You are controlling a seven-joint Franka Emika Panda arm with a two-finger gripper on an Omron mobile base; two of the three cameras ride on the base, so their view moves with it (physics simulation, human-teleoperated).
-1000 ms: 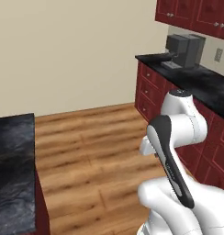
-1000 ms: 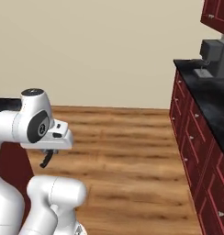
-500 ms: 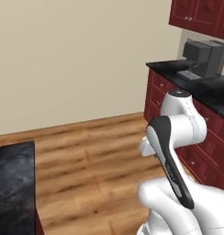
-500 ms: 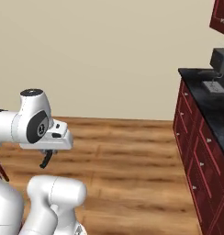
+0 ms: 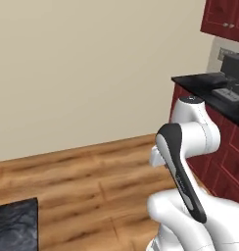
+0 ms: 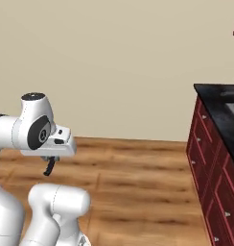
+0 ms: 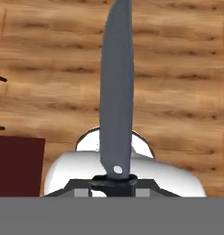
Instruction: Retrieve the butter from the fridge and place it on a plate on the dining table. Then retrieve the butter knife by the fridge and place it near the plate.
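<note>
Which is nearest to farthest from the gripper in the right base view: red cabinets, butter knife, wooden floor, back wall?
1. butter knife, held in the gripper's jaws.
2. wooden floor, below it.
3. red cabinets to the right.
4. back wall behind.

Butter knife [image 7: 116, 96] sticks out from the tool [image 7: 114, 180], above the floor [image 7: 178, 69]. Worktop [image 5: 209, 90] right of arm; dining table [image 5: 13, 228] corner at lower left.

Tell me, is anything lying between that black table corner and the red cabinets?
No: from the left base view, bare wooden floor runs from the dining table corner across to the red cabinets; the robot's own white arm stands just before the cabinets.
</note>
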